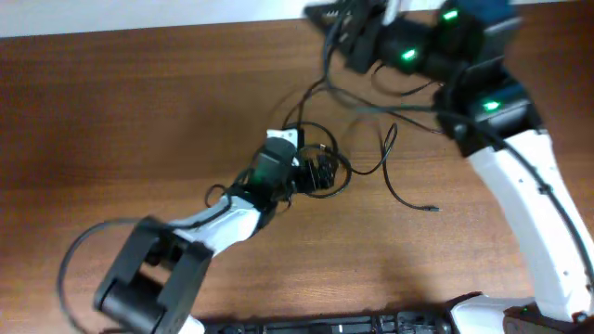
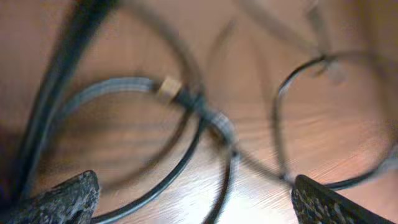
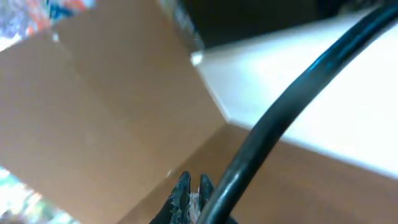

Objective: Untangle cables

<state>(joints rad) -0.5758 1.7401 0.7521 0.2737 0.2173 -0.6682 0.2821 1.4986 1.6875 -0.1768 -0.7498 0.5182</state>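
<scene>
The cables are thin black cords looped together in the middle of the wooden table, with one loose plug end trailing right. My left gripper is open and low over the tangle. In the left wrist view its fingertips stand wide apart, with cable loops and a small tan plug between and beyond them. My right gripper is raised at the table's far edge. A cable strand rises from the tangle to it. Its fingers are pressed nearly together.
A thick black arm wire crosses the right wrist view. A cardboard panel and a white surface lie behind it. The left arm's base sits at the front left, the right arm along the right side.
</scene>
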